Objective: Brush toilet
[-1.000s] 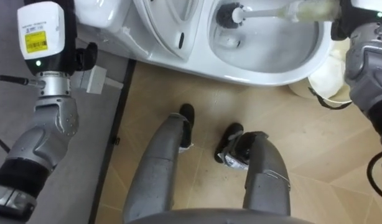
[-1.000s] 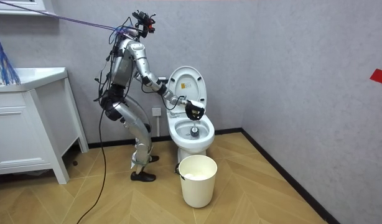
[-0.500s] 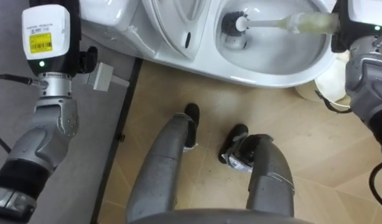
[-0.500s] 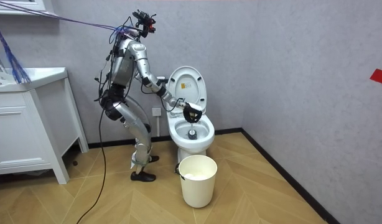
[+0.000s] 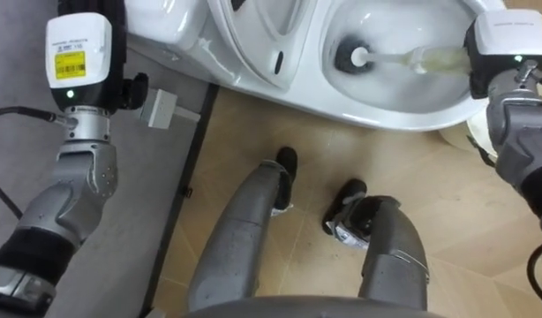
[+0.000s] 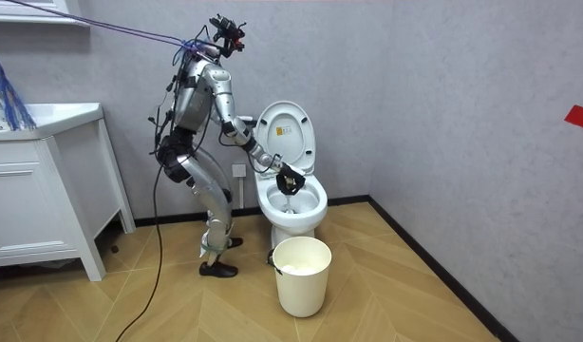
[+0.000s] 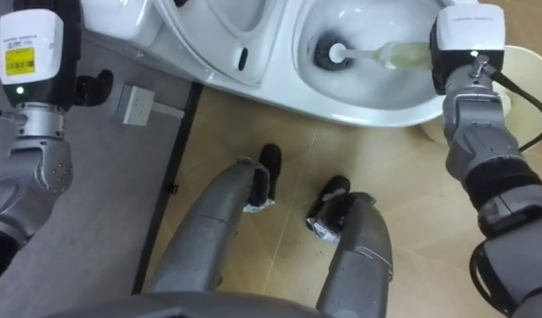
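I stand bent over a white toilet [image 6: 291,204] with its lid [image 6: 285,135] raised. The toilet brush has a dark head [image 5: 350,57] down in the bowl and a pale handle [image 5: 430,60] running right. My right hand [image 6: 290,178] hangs over the bowl's rim [image 5: 386,110], shut on that handle. In the eye views the handle ends under my right wrist [image 5: 509,53]. My left hand [image 5: 90,9] sits at the top left edge beside the tank, idle.
A cream waste bin [image 6: 301,271] stands on the wooden floor in front of the toilet, just right of my feet. A small white wall box [image 5: 165,108] sits low by the tank. A white cabinet [image 6: 45,180] fills the room view's left.
My right hand has sunk a little lower over the bowl with the brush, toward the room view's left. The eye view itself has shifted. The left arm has stayed put.
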Available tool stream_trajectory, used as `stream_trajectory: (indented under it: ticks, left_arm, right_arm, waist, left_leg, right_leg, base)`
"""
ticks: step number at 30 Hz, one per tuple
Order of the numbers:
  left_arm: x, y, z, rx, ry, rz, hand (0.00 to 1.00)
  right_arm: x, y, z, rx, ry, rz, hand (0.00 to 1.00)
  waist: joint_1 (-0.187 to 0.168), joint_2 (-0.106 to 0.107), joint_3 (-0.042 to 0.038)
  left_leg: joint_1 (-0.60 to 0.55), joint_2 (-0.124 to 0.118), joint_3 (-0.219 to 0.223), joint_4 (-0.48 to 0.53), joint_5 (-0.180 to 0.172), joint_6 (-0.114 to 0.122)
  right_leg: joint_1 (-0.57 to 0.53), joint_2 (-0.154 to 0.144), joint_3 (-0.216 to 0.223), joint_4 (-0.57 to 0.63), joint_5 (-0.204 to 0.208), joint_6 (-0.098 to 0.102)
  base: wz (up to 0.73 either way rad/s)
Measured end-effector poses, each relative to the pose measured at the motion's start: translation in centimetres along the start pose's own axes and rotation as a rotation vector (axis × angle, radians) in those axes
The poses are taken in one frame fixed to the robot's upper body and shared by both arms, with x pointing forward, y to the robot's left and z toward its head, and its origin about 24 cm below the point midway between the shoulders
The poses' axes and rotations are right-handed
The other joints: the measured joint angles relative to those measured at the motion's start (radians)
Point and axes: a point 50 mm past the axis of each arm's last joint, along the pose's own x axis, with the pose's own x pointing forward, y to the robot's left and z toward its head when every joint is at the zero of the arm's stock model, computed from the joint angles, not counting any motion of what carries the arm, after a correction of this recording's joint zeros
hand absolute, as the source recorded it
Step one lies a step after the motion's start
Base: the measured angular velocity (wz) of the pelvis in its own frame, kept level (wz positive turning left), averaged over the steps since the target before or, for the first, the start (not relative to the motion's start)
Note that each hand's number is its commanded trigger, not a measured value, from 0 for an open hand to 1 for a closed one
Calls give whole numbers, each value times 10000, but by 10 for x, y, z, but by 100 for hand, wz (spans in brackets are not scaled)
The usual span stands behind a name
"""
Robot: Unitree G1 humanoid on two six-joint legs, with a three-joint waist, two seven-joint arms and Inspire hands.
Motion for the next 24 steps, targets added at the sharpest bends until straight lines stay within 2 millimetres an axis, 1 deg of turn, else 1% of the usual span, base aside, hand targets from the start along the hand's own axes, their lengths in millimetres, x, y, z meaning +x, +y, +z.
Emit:
stream_trajectory:
  ticks: [1,2,3,4,9,12,13,17,19,21,22,24]
  left_arm:
    - [0,0,0,-29,-3,-42,0]
    - [0,0,0,-55,-10,-53,0]
    - [0,0,1,-132,-19,-28,0]
    - [1,2,3,-207,-94,51,0]
    - [1,8,13,-662,-595,509,0]
    - [-6,8,14,-789,-640,582,0]
    - [-8,7,13,-781,-606,553,0]
    - [-8,8,13,-806,-581,743,0]
    - [-9,7,12,-855,-534,706,0]
    - [-10,7,12,-889,-502,690,0]
    - [-10,7,11,-910,-467,703,0]
    - [-10,8,11,-897,-449,856,0]
  right_arm:
    - [-2,0,4,-19,-126,-50,100]
    - [-3,-1,6,-50,-221,-66,100]
    - [-5,-4,12,-171,-438,-137,100]
    - [-7,-9,18,-246,-682,-288,100]
    - [-17,-21,36,-706,-1245,-683,100]
    - [-22,-28,46,-881,-1615,-808,100]
    - [-24,-31,50,-934,-1783,-921,100]
    - [-26,-38,56,-1233,-2006,-1000,100]
    - [-28,-43,60,-1183,-2175,-973,100]
    - [-30,-46,62,-1126,-2279,-967,100]
    - [-31,-46,63,-1098,-2324,-928,100]
    - [-32,-45,63,-1069,-2344,-913,100]
  waist:
    - [55,29,10]
    - [94,34,8]
    - [153,54,0]
    - [174,69,-1]
    - [146,83,-12]
    - [186,119,-39]
    - [175,122,-75]
    - [174,122,-151]
    - [139,60,-192]
    - [71,56,-194]
    - [37,18,-234]
    - [-59,-39,-274]
  left_leg:
    - [47,51,-5,-13,-20,-30]
    - [64,80,3,-16,-37,-49]
    - [66,161,22,-19,-60,-75]
    - [62,176,14,-50,-62,-100]
    - [68,201,-27,-59,-116,-206]
    - [129,389,-30,57,-245,-277]
    - [154,405,-45,46,-257,-291]
    - [175,411,-42,20,-256,-293]
    - [226,401,-22,13,-256,-292]
    - [313,396,-28,14,-257,-291]
    - [352,394,-29,17,-257,-291]
    - [369,394,-25,-3,-257,-290]
  right_leg:
    - [53,53,-25,-76,16,-29]
    - [67,86,-17,-108,28,-50]
    - [74,163,-3,-176,41,-73]
    - [77,228,-6,-244,60,-107]
    - [111,317,-36,-302,31,-184]
    - [272,540,-19,-458,76,-223]
    - [313,576,-25,-509,76,-223]
    - [335,592,-22,-535,77,-225]
    - [337,582,21,-518,76,-223]
    - [428,577,14,-525,75,-221]
    - [472,573,15,-527,75,-222]
    - [487,562,4,-524,81,-224]
  base:
    - [-7]
    - [-15]
    - [-15]
    - [-11]
    - [-3]
    - [-13]
    - [-3]
    - [0]
    - [0]
    - [0]
    - [0]
    - [0]
